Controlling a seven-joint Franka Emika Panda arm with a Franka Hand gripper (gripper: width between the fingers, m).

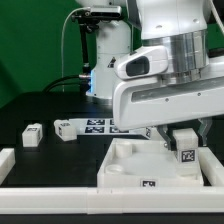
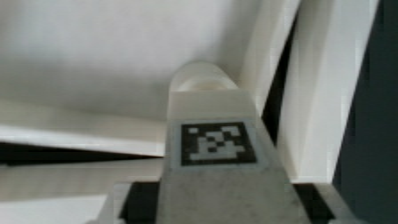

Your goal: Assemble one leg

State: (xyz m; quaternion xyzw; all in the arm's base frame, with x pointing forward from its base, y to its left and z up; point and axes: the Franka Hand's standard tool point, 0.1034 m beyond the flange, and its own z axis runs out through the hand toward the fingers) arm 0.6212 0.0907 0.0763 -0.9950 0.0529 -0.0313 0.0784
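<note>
Exterior view: the arm (image 1: 165,75) came down at the exterior view's right, and its pincer (image 1: 185,142) was clamped on the leg (image 1: 186,155). The leg was upright with its black-and-white tag facing the camera. It hung low over the corner of the white tray (image 1: 125,172) on the exterior view's right; contact with the tray could not be told. The tray sat on the dark surface (image 1: 55,108), near the front. The marker board (image 1: 95,126) lay flat behind the tray, toward the middle, with several tags showing. A second leg (image 1: 33,134) lay loose on the surface at the exterior view's left, well apart from the tray and just beside the marker board's end. A white rail (image 1: 50,188) ran along the front edge, with a short white piece at the far left edge of the exterior view. Wrist view: the leg (image 2: 215,150) filled the centre, tag square to the camera, with its rounded tip pointing away. Blurred white tray walls (image 2: 89,70) lay behind it. Dark strips showed at the leg's base on both sides, too blurred to make out as fingers. Whether the tip touched the tray could not be told here either.
</note>
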